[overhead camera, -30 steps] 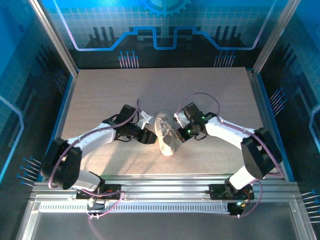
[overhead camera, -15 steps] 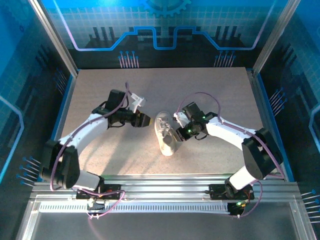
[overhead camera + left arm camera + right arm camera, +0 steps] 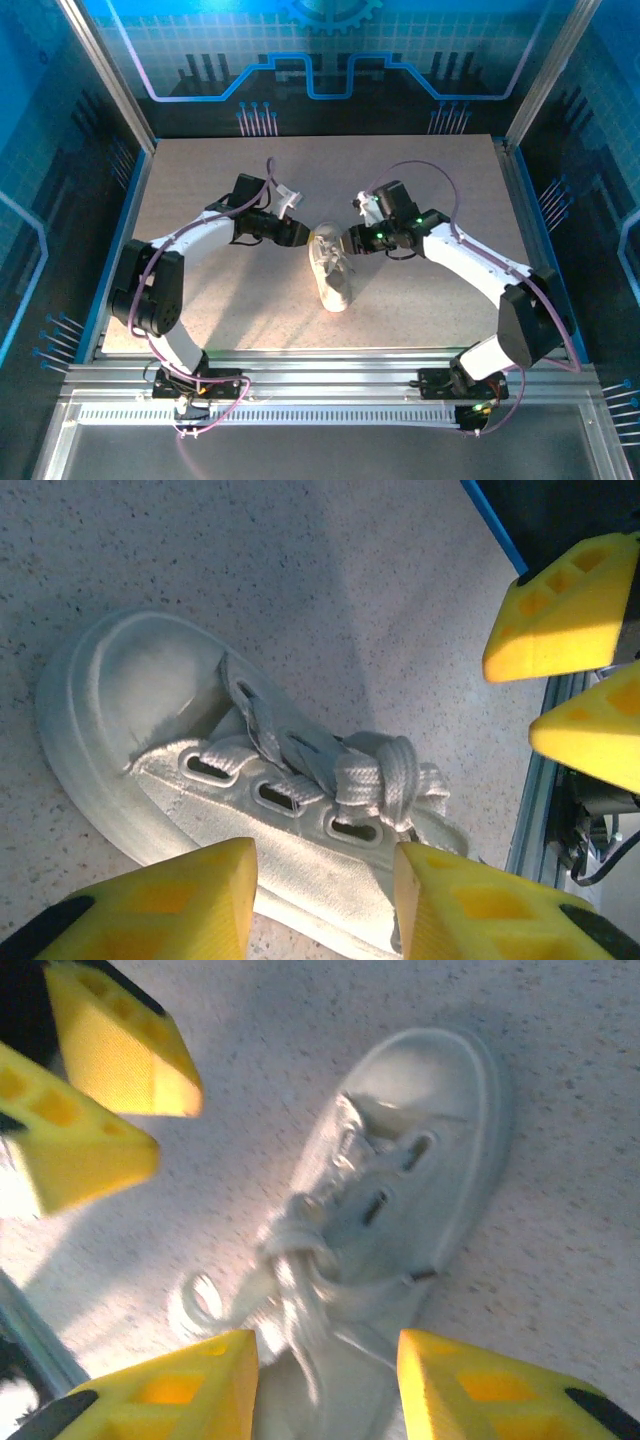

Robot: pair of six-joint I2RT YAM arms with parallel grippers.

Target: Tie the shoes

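Observation:
The shoes are one small white sneaker (image 3: 335, 278) lying mid-table, toe away from the arms' bases. Its white laces (image 3: 385, 775) are bunched in a knot over the top eyelets, and a loose loop (image 3: 200, 1300) lies on the table beside it. My left gripper (image 3: 303, 236) hovers at the shoe's far left side, open, with the shoe's side wall showing between its yellow fingers (image 3: 170, 900). From the far right side my right gripper (image 3: 350, 240) faces it, open over the toe end, with a blurred lace strand between its fingers (image 3: 470, 1380). Neither holds anything.
The speckled table (image 3: 420, 180) has free room behind and beside the shoe. Blue walls enclose it, and an aluminium rail (image 3: 330, 385) runs along the near edge. The two grippers' fingertips stand close together over the shoe.
My right gripper has opened and moved from the shoe's middle toward its far end. My left arm moved along the shoe to its far left side.

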